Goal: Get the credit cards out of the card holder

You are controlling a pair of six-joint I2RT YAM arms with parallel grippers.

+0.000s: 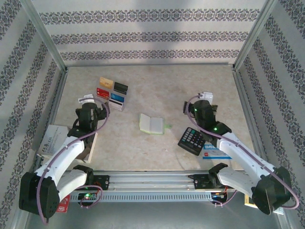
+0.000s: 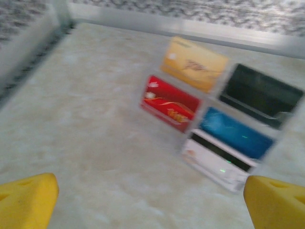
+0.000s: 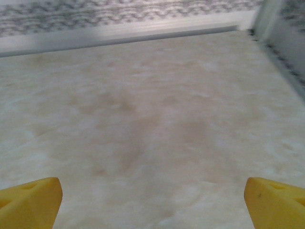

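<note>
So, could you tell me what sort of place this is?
Probably a staged robot test cell, not a real room: wallpapered panels in a metal frame box in a marble-look tabletop holding a calculator and credit cards.

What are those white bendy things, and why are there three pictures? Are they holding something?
Those are two robot arms. Each ends in a pincer: the left gripper and the right gripper. Both are open and hold nothing. The big picture looks down from above. The other two come from small cameras on the wrists; the yellow bits in the corners are fingertips. Four credit cards sit in a card holder: a tan card, a red card, a black card and a blue-and-white card. A green notebook lies open mid-table, a black calculator near the right gripper.
</note>
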